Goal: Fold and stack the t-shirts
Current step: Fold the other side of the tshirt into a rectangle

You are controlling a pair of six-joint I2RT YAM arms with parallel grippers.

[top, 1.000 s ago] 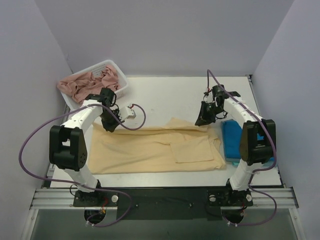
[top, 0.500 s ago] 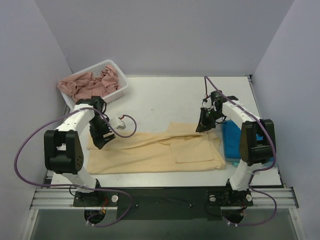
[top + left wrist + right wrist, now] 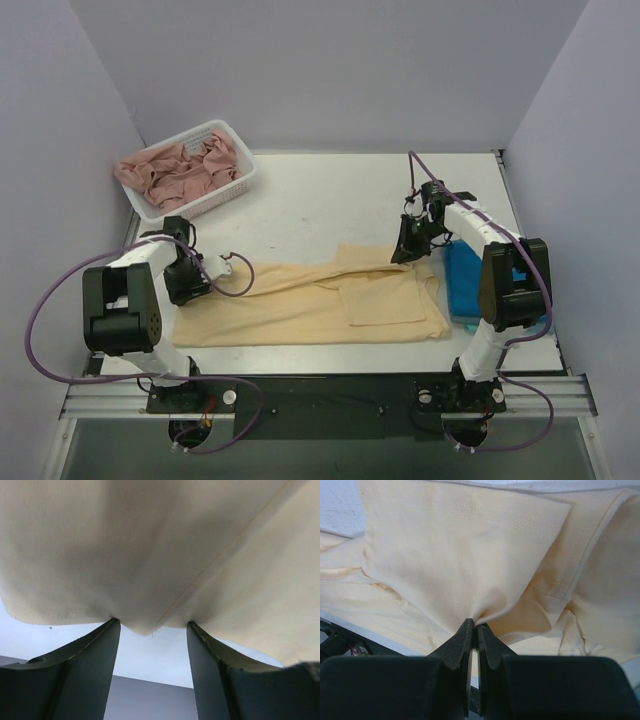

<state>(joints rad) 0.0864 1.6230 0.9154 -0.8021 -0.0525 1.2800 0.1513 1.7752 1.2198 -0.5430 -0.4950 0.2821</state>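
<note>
Two shirts lie on the white table (image 3: 330, 190), and a third heap of cloth sits in a container. At the upper left of the overhead view a white basket (image 3: 220, 197) stands at the table's far left corner, filled with crumpled pink cloth (image 3: 175, 170) that rises above its rim.

Below the basket, the left gripper (image 3: 187, 283) is low at the left end of the yellow shirt (image 3: 300, 310). In the left wrist view its two dark fingers (image 3: 95, 650) stand apart, with a drooping fold of the yellow fabric draped at their tips and bare table showing in the gap; the jaws are spread and are not pinching the cloth.

The yellow shirt is spread over the near middle of the table with its long axis running left to right across the frame. Its far edge is turned over toward the near side as a long band. A squarish sleeve panel lies folded onto it right of centre, so the sleeve end points toward the near side.

The right gripper (image 3: 405, 250) sits at the shirt's upper right corner. In the right wrist view its fingers are pressed together on a small pinched-up fold of yellow fabric.

At the far right, a folded blue shirt (image 3: 465, 280) lies just beside the yellow one, its long axis running up and down the frame, partly hidden under the right arm.
</note>
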